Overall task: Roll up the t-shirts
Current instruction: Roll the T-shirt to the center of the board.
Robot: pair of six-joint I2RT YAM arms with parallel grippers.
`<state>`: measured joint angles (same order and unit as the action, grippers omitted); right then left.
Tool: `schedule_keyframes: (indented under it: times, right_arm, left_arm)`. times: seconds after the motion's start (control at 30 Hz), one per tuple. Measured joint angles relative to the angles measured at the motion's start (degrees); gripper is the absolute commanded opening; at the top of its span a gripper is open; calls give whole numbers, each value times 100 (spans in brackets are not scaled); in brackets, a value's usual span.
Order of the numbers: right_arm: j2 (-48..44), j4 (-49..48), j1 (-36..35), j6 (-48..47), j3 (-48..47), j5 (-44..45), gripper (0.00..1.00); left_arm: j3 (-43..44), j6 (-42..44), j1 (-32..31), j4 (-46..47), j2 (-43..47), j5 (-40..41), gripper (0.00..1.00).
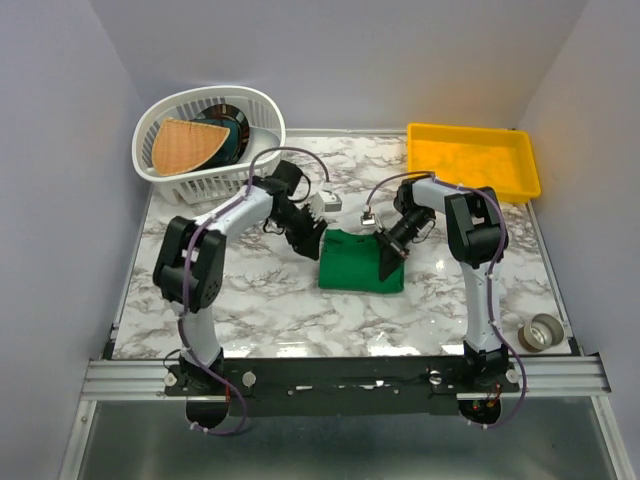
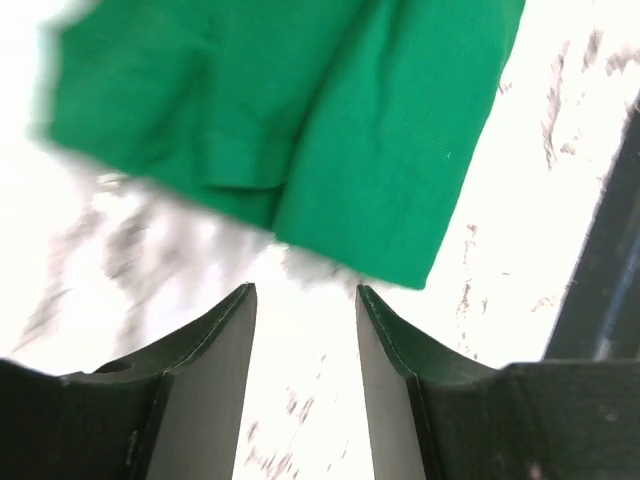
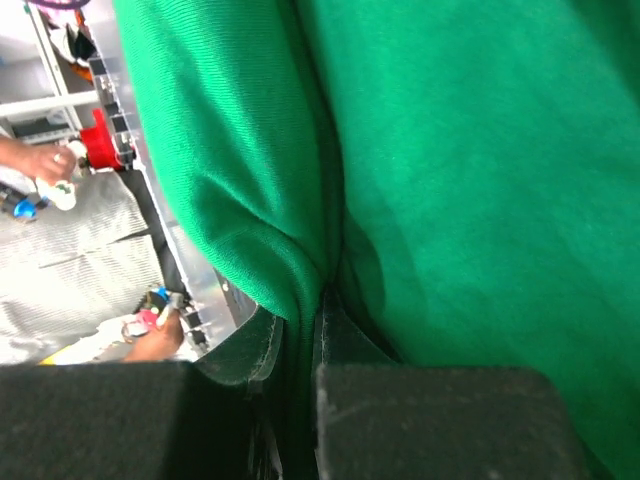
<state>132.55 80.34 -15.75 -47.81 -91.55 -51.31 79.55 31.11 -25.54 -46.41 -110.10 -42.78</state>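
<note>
From my station I saw the left gripper (image 2: 305,295) with its jaws standing apart and nothing between them. Only bare marble table (image 2: 300,400) showed in the gap. The green t-shirt (image 2: 300,120) lay just beyond those fingertips, not touching them.

The right gripper (image 3: 300,325) was clamped narrow on the shirt, with a fold of green fabric pinched between its two fingers. The rest of the cloth spread out ahead of the tips and to their right.

On the overhead view the shirt sat as a compact folded block between the two sets of fingers. The right ones were on its right edge and the left ones just off its upper left corner.

A white basket (image 1: 210,130) stood well beyond the left fingers. A yellow tray (image 1: 470,160) stood beyond the right ones, and a roll of tape (image 1: 543,332) lay well to the right of them.
</note>
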Motion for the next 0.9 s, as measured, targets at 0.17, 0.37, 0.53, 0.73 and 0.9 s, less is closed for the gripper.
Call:
schedule_keyframes:
  times: [0.17,0.37,0.53,0.73,0.9]
  right_arm:
    - [4,-35,11,341,-24,109,15]
    - [352,221,20,428,-426,116,15]
    - [457,341,50,407,-505,70,14]
    - [721,599,55,407,-811,57,15]
    - [796,680,83,402,-861,9,15]
  left_arm:
    - [-378,-116,70,693,1523,549,82]
    - [-2282,-35,-1040,2441,3720,1663,96]
    - [-4273,334,-2505,4044,4107,2822,91]
    - [-5676,1082,-3189,6201,3980,4033,91]
    - [-5987,1709,-3421,7307,3630,4385,89]
